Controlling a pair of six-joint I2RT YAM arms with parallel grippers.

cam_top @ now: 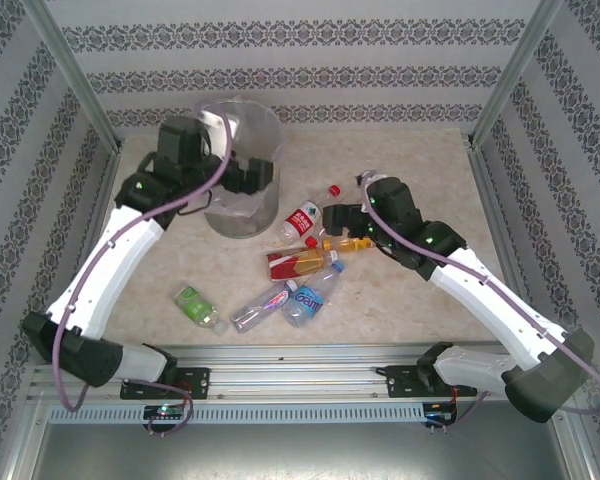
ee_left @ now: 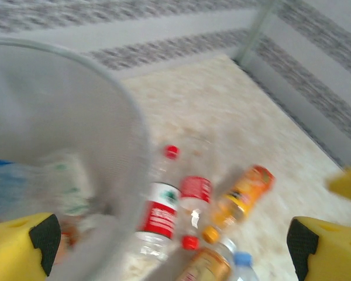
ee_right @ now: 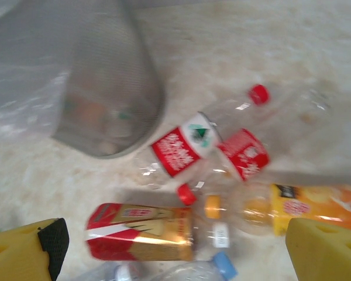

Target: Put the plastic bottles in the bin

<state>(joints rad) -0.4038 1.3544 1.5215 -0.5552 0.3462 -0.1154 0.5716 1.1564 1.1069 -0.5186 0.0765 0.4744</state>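
The bin (cam_top: 230,222), a grey mesh wastebasket with a clear liner, stands at the back left. My left gripper (cam_top: 252,178) hangs open at its right rim with nothing between its fingers. In the left wrist view the bin wall (ee_left: 114,126) sits left of the gripper (ee_left: 174,253), and bottles show blurred through the mesh. Several plastic bottles lie mid-table: a red-labelled one (cam_top: 302,219), an orange one (cam_top: 348,243), a red-and-gold one (cam_top: 294,263). My right gripper (cam_top: 342,221) hovers open well above them. The right wrist view has that gripper (ee_right: 175,253) over the red-and-gold bottle (ee_right: 141,232).
Nearer the front lie a blue-capped bottle (cam_top: 310,296), a clear pink-labelled bottle (cam_top: 260,306) and a green bottle (cam_top: 195,304) off to the left. Metal frame posts and patterned walls close in the table on three sides.
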